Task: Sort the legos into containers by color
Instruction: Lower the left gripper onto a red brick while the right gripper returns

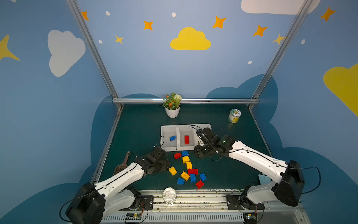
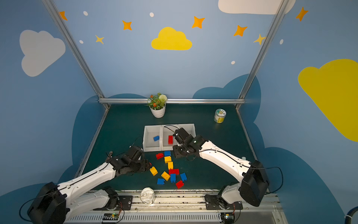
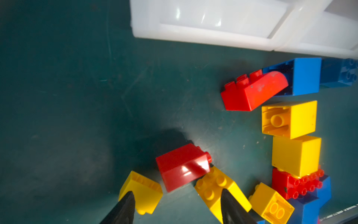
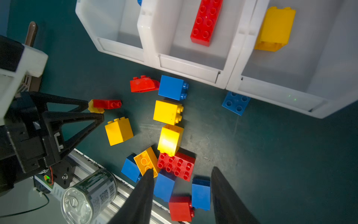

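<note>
Three joined white containers [image 1: 169, 149] stand mid-table. The left one holds a blue lego [image 1: 172, 138], the middle one a long red lego [image 1: 187, 139], the right one a yellow lego [image 4: 275, 29]. Several loose red, blue and yellow legos [image 1: 188, 165] lie in front of them. My left gripper [image 3: 177, 201] is low at the pile's left edge, open. A dark red lego [image 3: 182, 166] lies just ahead between its fingertips, with a yellow lego [image 3: 141, 192] beside each tip. My right gripper [image 4: 182, 172] hangs open and empty above the mat, before the right container.
A white flower pot [image 1: 172, 111] stands at the back, a yellow-green can [image 1: 234, 115] at the back right. A tin can [image 1: 169, 195] lies on the front rail. A brown scoop [image 1: 122, 164] rests at the left edge. A blue lego stands against the right container.
</note>
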